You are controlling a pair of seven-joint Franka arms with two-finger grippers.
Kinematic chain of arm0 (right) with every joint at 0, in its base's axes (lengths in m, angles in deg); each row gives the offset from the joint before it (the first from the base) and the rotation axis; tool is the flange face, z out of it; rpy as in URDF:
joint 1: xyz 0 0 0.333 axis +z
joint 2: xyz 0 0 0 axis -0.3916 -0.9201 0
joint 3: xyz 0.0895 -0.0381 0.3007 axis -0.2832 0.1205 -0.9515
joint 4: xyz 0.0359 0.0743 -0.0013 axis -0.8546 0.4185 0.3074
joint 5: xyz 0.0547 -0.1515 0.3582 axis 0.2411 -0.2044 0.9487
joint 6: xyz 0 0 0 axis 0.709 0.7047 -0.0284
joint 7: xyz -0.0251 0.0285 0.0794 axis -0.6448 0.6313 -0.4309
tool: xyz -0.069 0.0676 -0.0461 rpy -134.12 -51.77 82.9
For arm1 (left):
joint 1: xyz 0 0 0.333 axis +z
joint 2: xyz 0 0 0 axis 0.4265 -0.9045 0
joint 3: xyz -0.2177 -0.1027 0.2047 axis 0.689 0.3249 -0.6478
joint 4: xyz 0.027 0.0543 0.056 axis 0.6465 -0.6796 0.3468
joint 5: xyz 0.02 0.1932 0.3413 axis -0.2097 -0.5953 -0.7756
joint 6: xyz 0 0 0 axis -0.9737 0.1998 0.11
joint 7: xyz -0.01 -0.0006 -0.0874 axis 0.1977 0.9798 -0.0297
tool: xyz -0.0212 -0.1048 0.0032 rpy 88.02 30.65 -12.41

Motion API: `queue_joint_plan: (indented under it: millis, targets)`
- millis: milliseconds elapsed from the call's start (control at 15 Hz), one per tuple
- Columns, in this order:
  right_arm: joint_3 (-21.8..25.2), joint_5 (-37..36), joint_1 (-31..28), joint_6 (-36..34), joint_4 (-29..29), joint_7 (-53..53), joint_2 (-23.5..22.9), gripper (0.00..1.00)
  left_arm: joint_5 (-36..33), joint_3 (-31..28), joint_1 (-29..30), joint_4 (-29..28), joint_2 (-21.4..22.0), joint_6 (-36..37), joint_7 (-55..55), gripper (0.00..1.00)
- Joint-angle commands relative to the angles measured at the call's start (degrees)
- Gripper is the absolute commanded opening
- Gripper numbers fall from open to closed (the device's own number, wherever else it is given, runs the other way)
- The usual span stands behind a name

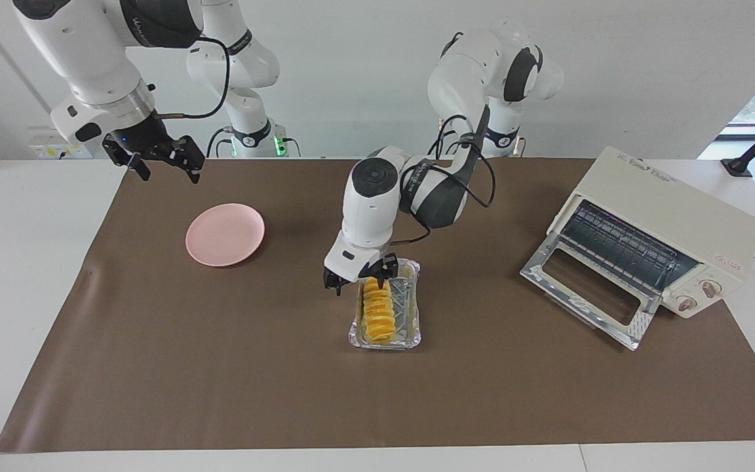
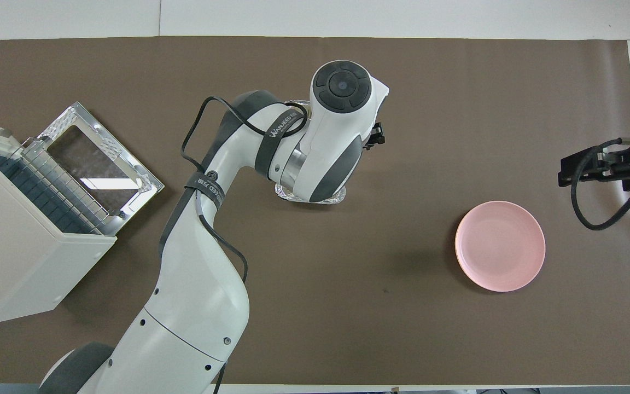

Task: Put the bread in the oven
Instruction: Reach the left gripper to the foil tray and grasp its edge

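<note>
Now left gripper (image 1: 359, 278), fingers apart, hovers over middle of bread, a little to one side; loaf's long axis runs away from robots. Right gripper (image 1: 162, 159), fingers apart, waits near plate (image 1: 225, 234).

White table (image 1: 23, 275) with a brown mat (image 1: 220, 367) over most of its top. On the mat — pink plate (image 1: 225, 234) toward the right arm's end; crinkled foil tray (image 1: 410, 328) near the middle; cream oven (image 1: 672, 223) toward the left arm's end, angled, its glass door (image 1: 587, 288) dropped open onto the mat.
</note>
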Motion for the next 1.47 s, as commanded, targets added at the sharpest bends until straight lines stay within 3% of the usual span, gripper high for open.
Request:
queue_joint_plan:
  millis: [0,201,334,802,936,1137,1337,1404]
  targets:
    - [-0.6,-0.8,-0.9,-0.7,0.2,-1.4,0.4,1.0,1.5,-1.5,-1.8,-2.7,0.3,-1.0,0.3,0.96]
    - [-0.7,-0.8,-0.8,-0.7,0.2,-1.4,0.4,1.0,1.9,-1.5,-1.8,-4.4,0.5,-1.6,0.3,0.85]
    - [-0.7,-0.8,-0.9,-0.7,0.2,-1.4,0.4,1.0,2.8,-1.5,-1.8,-4.7,0.5,-2.0,1.2,0.66]
    - [-0.7,-0.7,-0.8,-0.6,0.2,-1.4,0.4,1.0,2.7,-1.5,-1.7,-7.0,0.5,-5.2,1.3,0.65]
    - [-0.7,-0.8,-0.8,-0.7,0.2,-1.4,0.4,1.0,2.7,-1.6,-1.9,-7.1,0.5,-5.7,1.5,0.6]
    - [-0.7,-0.8,-0.8,-0.7,0.2,-1.4,0.4,1.0,2.7,-1.5,-1.9,-7.7,0.5,-6.7,2.8,0.37]
    - [-0.7,-0.8,-0.8,-0.7,0.2,-1.4,0.4,1.0,2.7,-1.6,-1.3,-9.1,0.4,-8.7,2.8,0.35]
    - [-0.7,-0.8,-0.8,-0.7,0.2,-1.4,0.4,1.0,2.7,-1.6,-1.3,-9.2,0.5,-8.5,2.8,0.23]
